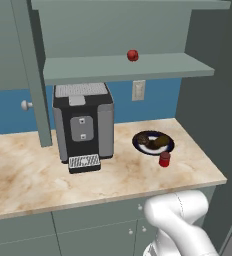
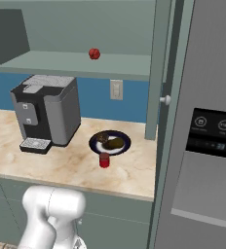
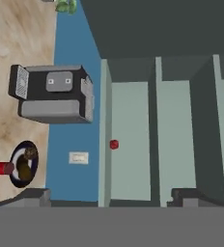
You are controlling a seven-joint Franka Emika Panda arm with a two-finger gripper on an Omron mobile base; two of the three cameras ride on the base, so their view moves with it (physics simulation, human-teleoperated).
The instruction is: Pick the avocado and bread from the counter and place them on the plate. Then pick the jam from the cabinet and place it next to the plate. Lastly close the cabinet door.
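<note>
The plate (image 1: 169,148) lies on the counter to the right of the coffee machine. The rough dark bread (image 1: 147,140) and the olive avocado (image 1: 161,143) rest on it. The red jam (image 1: 164,159) jar stands upright on the counter, just in front of the plate (image 2: 125,138). The cabinet door (image 1: 34,80) stands open, seen edge-on with its pale knob; a second open door (image 2: 156,73) shows on the right. In the hand view my gripper (image 3: 111,198) is open and holds nothing. It faces the open cabinet from well back, with the plate (image 3: 18,181) and jam (image 3: 3,168) at lower left.
A coffee machine (image 1: 83,125) stands on the marble counter (image 1: 28,175). A small red ball (image 1: 132,55) sits on the cabinet shelf (image 1: 88,67). A wall outlet (image 1: 138,90) is on the blue backsplash. A tall grey fridge (image 2: 207,121) borders the counter on the right.
</note>
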